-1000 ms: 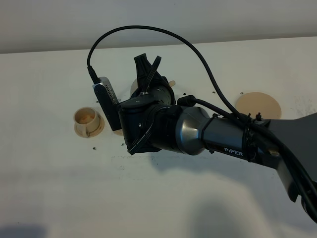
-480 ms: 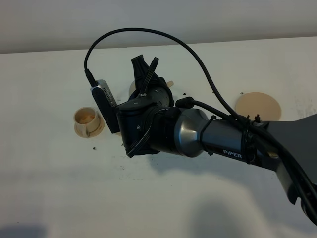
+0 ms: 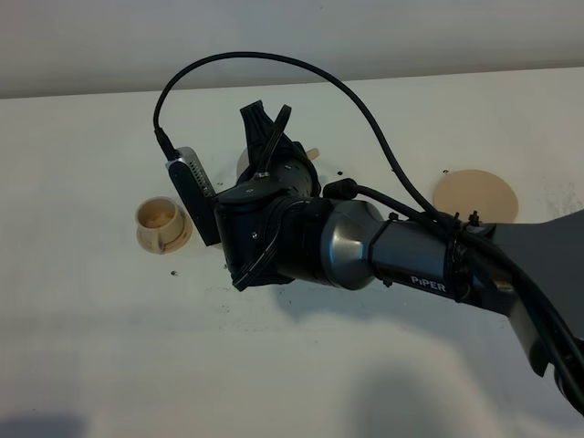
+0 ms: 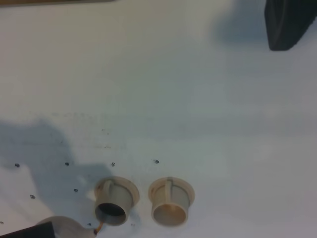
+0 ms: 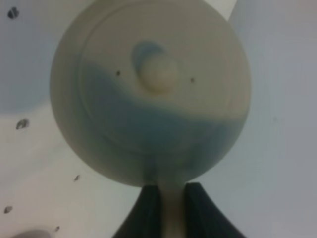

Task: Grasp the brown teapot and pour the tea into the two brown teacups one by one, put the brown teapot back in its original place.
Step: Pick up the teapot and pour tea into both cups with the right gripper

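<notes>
The right gripper [image 5: 173,201] is clamped on the handle of the brown teapot [image 5: 148,89], held up just beside the cups and well apart from its bare coaster [image 3: 474,194]. One of the two brown teacups [image 4: 171,203] looks to hold tea, and a thin brown trickle [image 4: 97,229] shows at the other cup [image 4: 115,202]. I'd say the second pour is under way, with the return to the coaster left to do

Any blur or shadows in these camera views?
Right wrist view: the pale tan domed teapot fills the frame, soft, a bluish shadow across it. Left wrist view: hazy, grey shadow near the two small tan cups. Exterior high view: sharp; soft shadows on the white table.
</notes>
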Action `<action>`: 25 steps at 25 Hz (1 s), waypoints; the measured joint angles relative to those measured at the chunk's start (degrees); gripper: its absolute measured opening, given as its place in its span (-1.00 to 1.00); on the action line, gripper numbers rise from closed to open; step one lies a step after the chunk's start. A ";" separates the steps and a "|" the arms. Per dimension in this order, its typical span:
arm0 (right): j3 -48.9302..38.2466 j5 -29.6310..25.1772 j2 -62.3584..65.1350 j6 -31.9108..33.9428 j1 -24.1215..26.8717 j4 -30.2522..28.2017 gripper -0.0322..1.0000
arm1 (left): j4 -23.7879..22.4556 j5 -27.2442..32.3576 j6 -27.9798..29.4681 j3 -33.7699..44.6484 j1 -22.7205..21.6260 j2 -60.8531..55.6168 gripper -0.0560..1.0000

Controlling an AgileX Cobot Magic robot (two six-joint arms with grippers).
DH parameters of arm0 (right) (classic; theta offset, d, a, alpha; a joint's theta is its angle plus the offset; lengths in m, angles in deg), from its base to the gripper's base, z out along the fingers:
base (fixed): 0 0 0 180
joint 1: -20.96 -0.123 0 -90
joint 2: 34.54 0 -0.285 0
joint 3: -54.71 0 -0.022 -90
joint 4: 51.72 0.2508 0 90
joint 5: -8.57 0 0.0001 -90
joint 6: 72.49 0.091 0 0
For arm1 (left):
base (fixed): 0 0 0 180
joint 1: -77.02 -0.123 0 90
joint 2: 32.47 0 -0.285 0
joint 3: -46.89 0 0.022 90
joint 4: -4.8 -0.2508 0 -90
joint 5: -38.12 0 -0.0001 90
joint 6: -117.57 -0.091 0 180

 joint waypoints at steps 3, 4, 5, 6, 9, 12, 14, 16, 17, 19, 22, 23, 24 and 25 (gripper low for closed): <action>0.00 -0.12 0.00 -0.18 0.00 -0.24 -0.75 | 0.00 0.00 0.00 0.00 0.00 0.00 -0.26; 0.00 -0.12 0.00 -0.18 0.00 -0.35 -0.75 | 0.00 0.00 0.00 0.00 0.00 0.00 -0.26; 0.00 -0.12 0.00 -0.18 0.00 -0.35 -0.75 | 0.00 0.00 0.00 0.00 0.00 0.00 -0.26; 0.00 -0.12 0.00 -0.20 0.00 -0.47 -0.75 | 0.00 0.00 0.00 0.00 0.00 0.00 -0.26; 0.00 -0.17 0.00 -0.58 0.00 -0.52 -0.75 | 0.00 0.00 0.00 0.00 0.00 0.00 -0.26; 0.00 -0.17 0.00 -0.58 0.00 -0.44 -0.75 | 0.00 0.00 0.00 0.00 0.00 0.00 -0.26; 0.00 -0.17 0.00 -0.50 0.00 0.28 -0.75 | 0.00 0.00 0.00 0.00 0.00 0.00 -0.26; 0.00 -0.17 0.00 0.00 0.00 1.11 -0.75 | 0.00 0.00 0.00 0.00 0.00 0.00 -0.26; 0.00 -0.11 0.00 0.39 0.00 1.22 -0.75 | 0.00 0.00 0.00 0.00 0.00 0.00 -0.26; 0.00 0.17 0.00 2.03 0.00 1.22 -0.75 | 0.00 0.00 0.00 0.00 0.00 0.00 -0.26; 0.00 0.92 0.00 4.79 0.00 1.50 -0.75 | 0.00 0.00 0.00 0.00 0.00 0.00 -0.26; 0.00 1.10 0.00 5.47 0.00 1.71 -0.75 | 0.00 0.00 0.00 0.00 0.00 0.00 -0.26; 0.00 1.27 0.00 5.92 0.00 2.16 -0.75 | 0.00 0.00 0.00 0.00 0.00 0.00 -0.26; 0.00 1.38 0.00 6.08 0.00 2.71 -0.75 | 0.00 0.00 0.00 0.00 0.00 0.00 -0.26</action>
